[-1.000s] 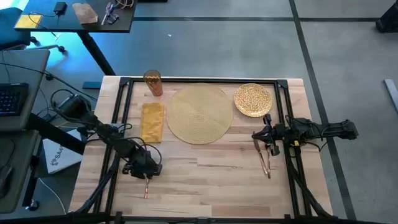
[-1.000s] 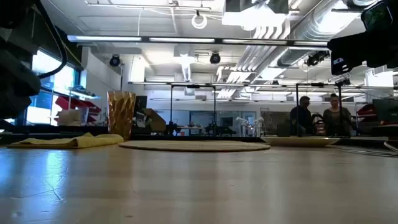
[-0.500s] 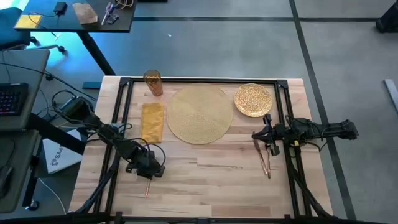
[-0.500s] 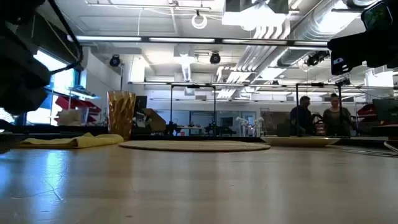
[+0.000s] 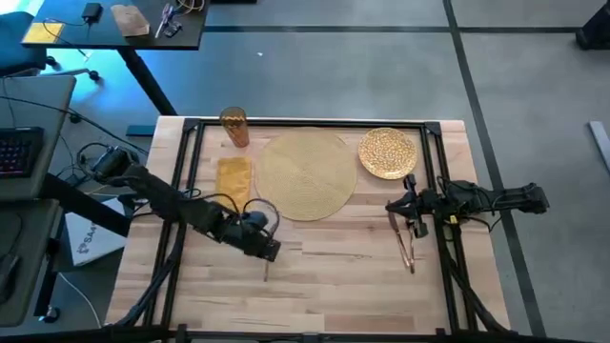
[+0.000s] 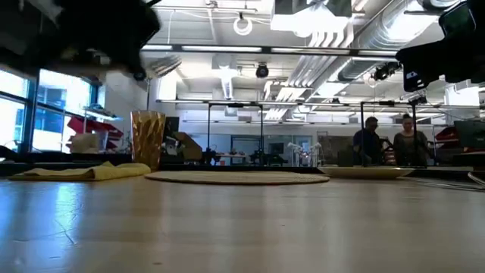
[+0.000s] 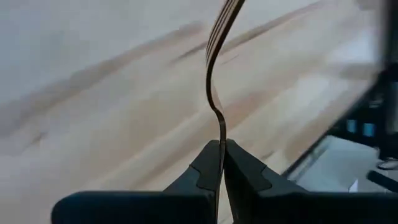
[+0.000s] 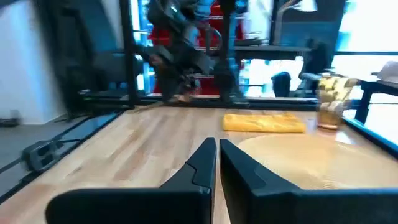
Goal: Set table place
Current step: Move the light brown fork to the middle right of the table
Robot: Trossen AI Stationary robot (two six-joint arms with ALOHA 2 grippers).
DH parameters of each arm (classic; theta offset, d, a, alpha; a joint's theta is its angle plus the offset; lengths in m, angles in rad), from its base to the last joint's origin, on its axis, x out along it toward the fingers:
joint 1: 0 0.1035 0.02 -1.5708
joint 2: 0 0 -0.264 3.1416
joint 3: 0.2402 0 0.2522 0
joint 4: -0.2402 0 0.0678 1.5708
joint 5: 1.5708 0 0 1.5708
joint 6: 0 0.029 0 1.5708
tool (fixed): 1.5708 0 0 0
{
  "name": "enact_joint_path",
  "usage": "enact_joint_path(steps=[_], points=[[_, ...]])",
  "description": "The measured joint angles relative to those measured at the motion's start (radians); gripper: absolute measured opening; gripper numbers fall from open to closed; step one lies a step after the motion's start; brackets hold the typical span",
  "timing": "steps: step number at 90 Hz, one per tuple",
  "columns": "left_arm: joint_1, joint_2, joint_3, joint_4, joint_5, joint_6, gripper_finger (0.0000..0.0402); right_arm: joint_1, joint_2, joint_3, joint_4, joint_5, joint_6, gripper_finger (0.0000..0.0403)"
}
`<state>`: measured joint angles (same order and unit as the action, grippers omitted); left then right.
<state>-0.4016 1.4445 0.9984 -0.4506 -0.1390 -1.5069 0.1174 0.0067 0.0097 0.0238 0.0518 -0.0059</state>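
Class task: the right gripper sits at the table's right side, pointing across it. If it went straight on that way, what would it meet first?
The right gripper, fingers shut, faces bare table. Straight on, probably the near edge of the placemat, then the yellow napkin; depth is hard to judge.

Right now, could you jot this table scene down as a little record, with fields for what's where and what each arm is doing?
placemat: placemat flat at the middle of the table
napkin: yellow napkin beside the placemat
cup: amber cup upright at the far edge
plate: gold plate off the placemat, to its other side
left gripper: left gripper shut on the fork, over bare wood near the placemat
right gripper: right gripper fingers together, above two utensils lying on the wood
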Motion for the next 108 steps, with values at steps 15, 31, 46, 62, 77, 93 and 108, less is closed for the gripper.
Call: enact_joint_path(steps=[15, 31, 46, 62, 77, 93, 108], points=[[0.081, 0.000, 0.090, -0.006, -0.020, 0.147, 0.0001, 0.001, 0.000, 0.000, 0.136, 0.012, 0.280, 0.0003], [0.141, 0.012, 0.167, 0.008, -0.021, 0.276, 0.0001, 0.000, 0.000, 0.000, 0.304, 0.099, 0.909, 0.0003], [0.182, 0.072, 0.249, 0.032, 0.003, 0.355, 0.0000, 0.001, 0.003, 0.000, 0.316, 0.207, 1.168, 0.0003], [0.202, 0.189, 0.371, 0.063, 0.067, 0.432, 0.0000, 0.001, 0.070, 0.002, 0.373, 0.177, 1.285, 0.0003], [0.218, 0.300, 0.495, 0.078, 0.133, 0.471, 0.0000, 0.001, 0.207, 0.094, 0.504, 0.140, 1.198, 0.0003], [0.250, 0.383, 0.587, 0.171, 0.211, 0.472, 0.0000, 0.001, 0.462, 0.307, 0.326, -0.021, 1.070, 0.0011], [0.274, 0.417, 0.625, 0.206, 0.252, 0.497, 0.0000, -0.014, 0.678, 0.565, -0.061, -0.184, 0.814, 0.0069]])
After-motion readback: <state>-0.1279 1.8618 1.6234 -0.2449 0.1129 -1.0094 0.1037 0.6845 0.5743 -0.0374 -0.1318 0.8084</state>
